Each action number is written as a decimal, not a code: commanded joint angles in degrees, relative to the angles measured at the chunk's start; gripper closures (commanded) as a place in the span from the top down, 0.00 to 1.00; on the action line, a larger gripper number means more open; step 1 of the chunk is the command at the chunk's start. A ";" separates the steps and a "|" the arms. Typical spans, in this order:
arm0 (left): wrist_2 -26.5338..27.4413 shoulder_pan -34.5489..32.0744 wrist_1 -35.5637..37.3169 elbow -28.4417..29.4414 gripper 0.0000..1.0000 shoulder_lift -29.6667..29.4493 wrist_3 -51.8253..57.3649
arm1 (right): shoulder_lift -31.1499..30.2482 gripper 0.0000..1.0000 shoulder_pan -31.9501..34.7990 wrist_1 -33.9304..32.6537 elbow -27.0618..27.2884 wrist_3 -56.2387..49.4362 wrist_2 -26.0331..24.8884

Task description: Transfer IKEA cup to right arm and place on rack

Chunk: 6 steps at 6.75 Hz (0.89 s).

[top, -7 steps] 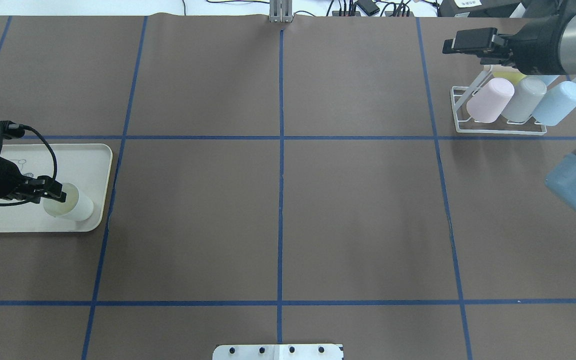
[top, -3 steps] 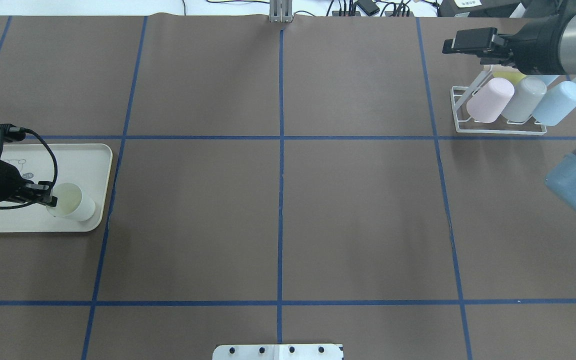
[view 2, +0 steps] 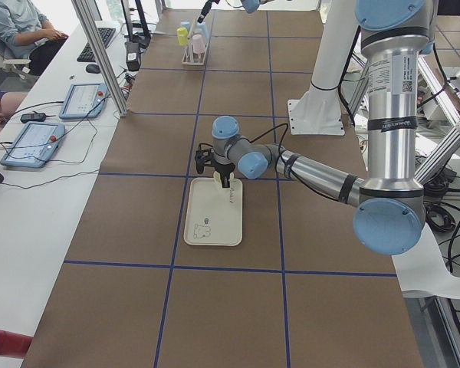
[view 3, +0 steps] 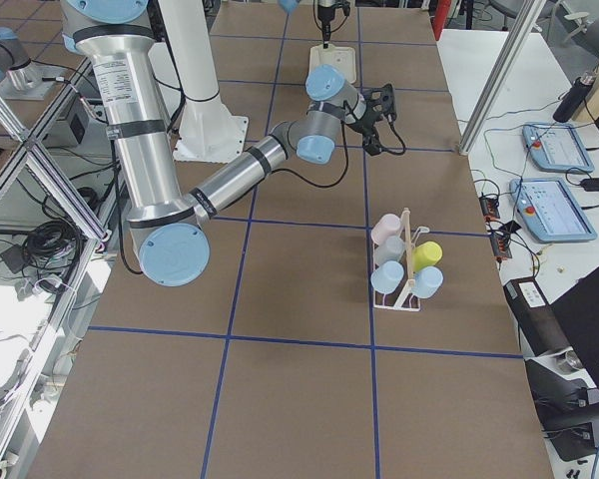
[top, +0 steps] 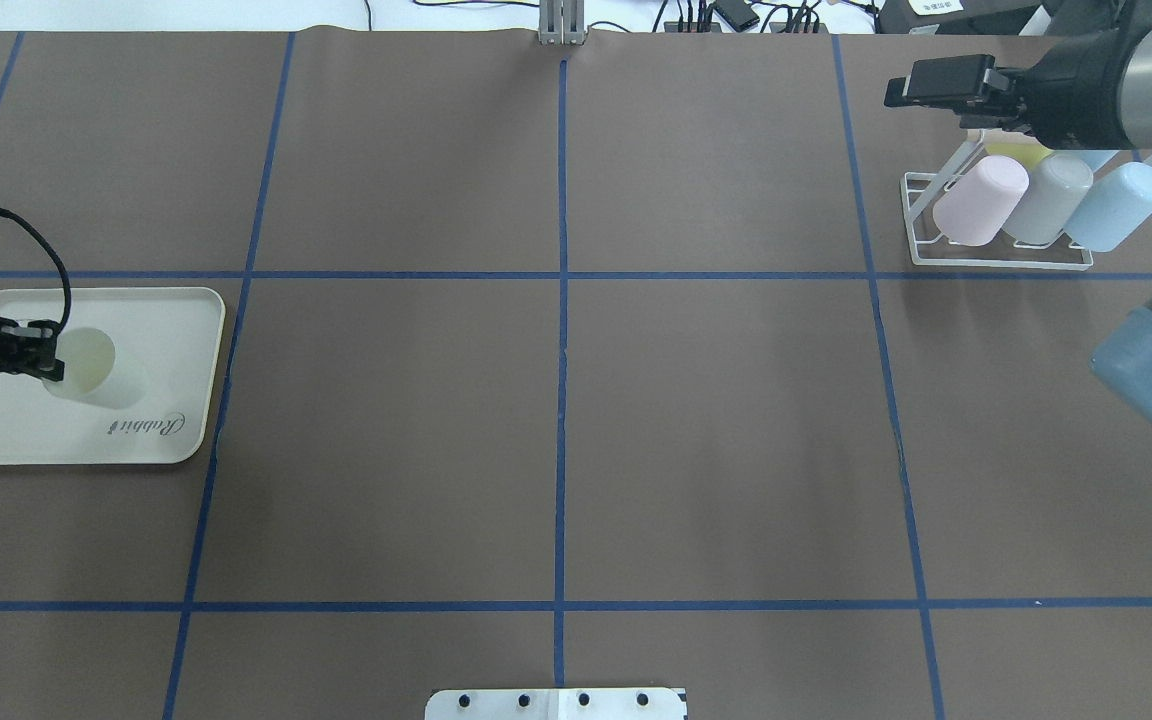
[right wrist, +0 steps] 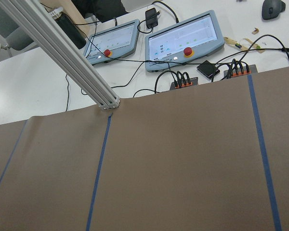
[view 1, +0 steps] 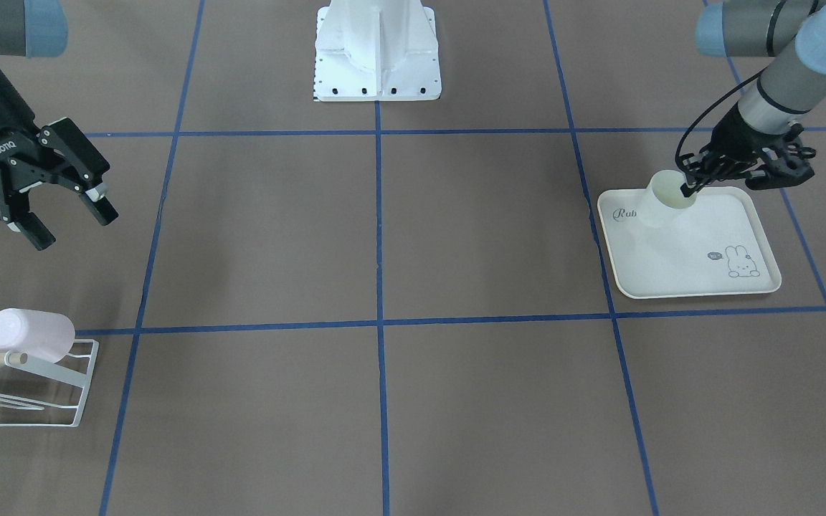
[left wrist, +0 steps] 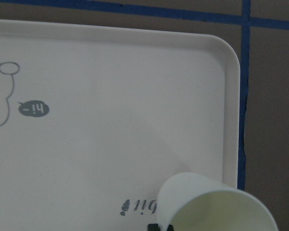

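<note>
1. Now, with left fingers [view 1: 687, 190] clamped on the cup [view 1: 660, 204] rim, its body beyond them over the tray [view 1: 685, 265], lift level, no tilting.
2. Carry toward right fingers [view 1: 94, 201], spread apart near the rack [top: 996, 264].

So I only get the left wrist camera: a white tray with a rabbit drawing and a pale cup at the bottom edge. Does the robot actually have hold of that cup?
Observer: Yes. The front-facing view shows the left gripper shut on the rim of the cup, over one corner of the tray.
Operator: Where is it supposed to end up?
Observer: On a white wire rack at the opposite end of the table. The overhead view shows it already carrying a pink cup, a grey cup and a blue cup.
Operator: And the second arm?
Observer: The right gripper hangs open and empty above the table, at the rack's end.
</note>
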 commanded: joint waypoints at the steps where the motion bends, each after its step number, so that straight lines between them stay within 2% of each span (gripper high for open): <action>1: 4.05 -8.00 6.66 -2.89 0.00 -3.66 -3.38 | 0.09 1.00 -0.06 0.16 0.17 0.09 0.85; 2: 13.04 -8.03 6.67 -2.63 0.00 -6.89 -11.76 | 0.79 1.00 -0.23 0.33 0.25 2.61 0.95; 4: 20.04 -5.68 6.32 -2.63 0.00 -14.36 -32.48 | 6.04 1.00 -4.52 0.33 -0.88 11.13 0.34; 5: 23.47 -1.66 6.06 -2.71 0.00 -16.74 -42.50 | 7.89 1.00 -5.93 0.33 -2.02 12.38 0.25; 6: 27.07 2.56 1.96 -2.63 0.00 -17.90 -52.52 | 10.70 1.00 -7.08 0.42 -2.73 16.39 0.25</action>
